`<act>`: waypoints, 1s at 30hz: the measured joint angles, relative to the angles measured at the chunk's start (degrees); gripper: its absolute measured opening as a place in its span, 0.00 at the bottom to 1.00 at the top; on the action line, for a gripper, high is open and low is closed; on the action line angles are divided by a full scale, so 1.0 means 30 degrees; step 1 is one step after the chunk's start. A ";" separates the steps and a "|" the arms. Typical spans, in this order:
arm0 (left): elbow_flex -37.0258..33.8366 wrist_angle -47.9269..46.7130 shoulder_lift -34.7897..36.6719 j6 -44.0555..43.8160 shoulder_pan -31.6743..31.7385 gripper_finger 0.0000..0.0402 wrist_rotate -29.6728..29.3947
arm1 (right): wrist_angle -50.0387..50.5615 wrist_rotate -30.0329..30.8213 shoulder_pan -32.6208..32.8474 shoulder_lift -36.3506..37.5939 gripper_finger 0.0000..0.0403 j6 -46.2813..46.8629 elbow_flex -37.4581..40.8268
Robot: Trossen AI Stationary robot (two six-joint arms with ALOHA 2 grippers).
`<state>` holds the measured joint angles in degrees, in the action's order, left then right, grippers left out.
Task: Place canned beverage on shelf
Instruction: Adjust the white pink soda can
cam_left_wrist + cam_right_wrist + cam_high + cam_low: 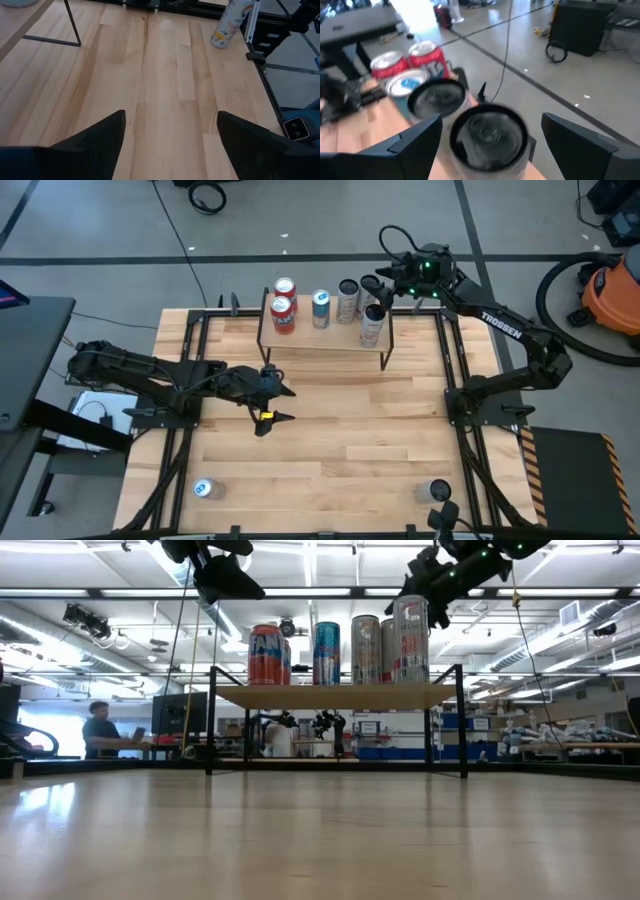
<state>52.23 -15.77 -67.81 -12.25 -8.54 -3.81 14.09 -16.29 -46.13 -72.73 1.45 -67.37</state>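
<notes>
Right hand (385, 288) hovering spread wide over the shelf (325, 338)
Cans are packed tight; one nudge topples the silver can (371, 326). Left hand (278, 402) idles, fingers apart.

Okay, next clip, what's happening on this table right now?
A two-armed robot is stocking cans on the shelf. The right claw hangs open above the shelf's right end, around the top of a silver can standing there. Two red cans, a blue can and more silver ones already stand on the board. The left claw waits open over mid-table. Two cans remain at the table's near edge.
</notes>
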 joint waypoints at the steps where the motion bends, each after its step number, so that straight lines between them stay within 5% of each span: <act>1: 0.0000 -0.0004 0.0000 0.0000 0.0000 0.79 0.0000 | 0.0186 -0.0191 -0.0033 0.0000 0.87 -0.0167 0.0000; 20: 0.0000 0.0001 0.0000 0.0000 0.0000 0.79 0.0007 | 0.1197 -0.0024 -0.0080 0.0000 0.86 -0.1709 0.0000; 30: 0.0000 0.0007 0.0000 0.0000 0.0000 0.79 0.0005 | 0.1807 0.0478 -0.0080 0.0036 0.72 -0.1632 -0.0044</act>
<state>52.23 -15.75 -67.81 -12.25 -8.54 -3.80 19.51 -14.85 -46.37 -72.62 -3.44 -67.51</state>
